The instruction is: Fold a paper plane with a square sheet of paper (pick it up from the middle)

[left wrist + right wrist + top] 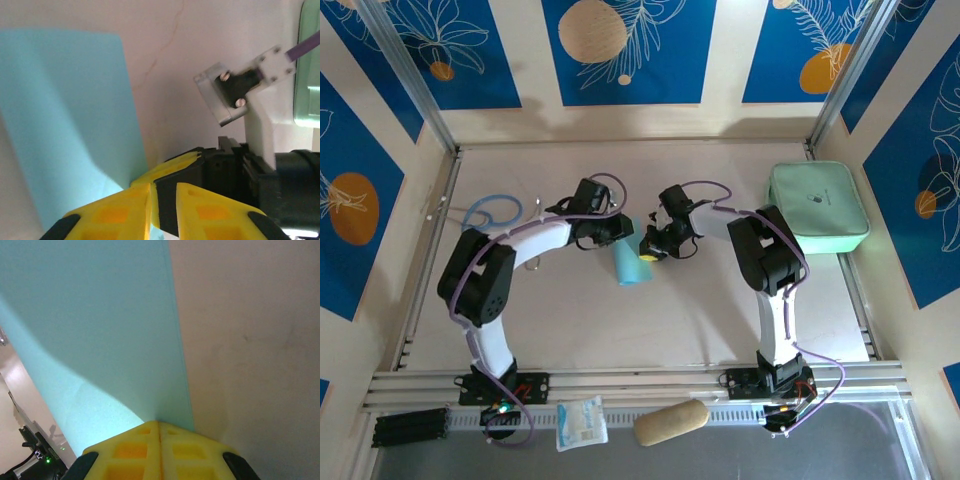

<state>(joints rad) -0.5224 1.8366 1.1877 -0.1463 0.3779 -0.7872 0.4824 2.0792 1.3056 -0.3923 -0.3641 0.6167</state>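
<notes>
Left gripper (162, 189) shows blocky yellow fingers nearly together with a thin gap between them; whether they grip anything cannot be told. The smooth light-blue sheet of paper (630, 264) sits between both grippers, its edge pinched in the closed right gripper (159, 426). The top view adds a rounded mint-green case (817, 207) far right, its logo unreadable.

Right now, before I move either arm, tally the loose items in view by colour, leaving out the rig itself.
light-blue thin paper sheet: 1
mint-green rounded zip case: 1
white snack packet: 1
tan rounded oblong object: 1
blue loop of cord: 1
silver metal tool: 1
Total: 6
</notes>
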